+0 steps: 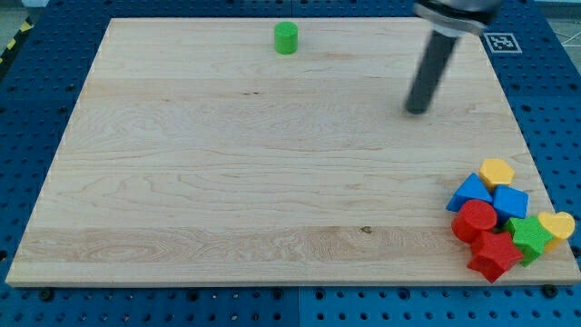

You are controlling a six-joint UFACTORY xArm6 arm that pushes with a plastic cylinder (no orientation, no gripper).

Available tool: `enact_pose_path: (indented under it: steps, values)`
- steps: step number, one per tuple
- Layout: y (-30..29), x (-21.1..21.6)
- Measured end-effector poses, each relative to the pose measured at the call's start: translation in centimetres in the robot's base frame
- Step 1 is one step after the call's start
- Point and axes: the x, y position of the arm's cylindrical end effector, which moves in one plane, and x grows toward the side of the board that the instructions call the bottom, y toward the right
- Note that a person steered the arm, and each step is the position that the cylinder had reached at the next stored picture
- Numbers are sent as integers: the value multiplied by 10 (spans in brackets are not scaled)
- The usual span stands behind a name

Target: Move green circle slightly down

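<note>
The green circle (286,38) is a small green cylinder standing near the top edge of the wooden board (227,182), a little left of centre. My tip (417,111) is the lower end of a dark rod that comes down from the view's top right. The tip rests on the board well to the right of the green circle and lower than it, apart from every block.
A cluster of blocks sits at the board's bottom right corner: a yellow block (497,171), two blue blocks (471,192) (509,202), a red cylinder (475,220), a red star (493,254), a green star (527,237) and a yellow heart (556,224). A blue pegboard surrounds the board.
</note>
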Motion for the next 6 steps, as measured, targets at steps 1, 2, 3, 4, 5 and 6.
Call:
enact_pose_path:
  steps: [1,2,3,4,5,6]
  values:
    - [-87,-28]
    - [-176,-58]
    - [-238,-121]
    - [-245,-173]
    - [-207,-178]
    - [-180,-165]
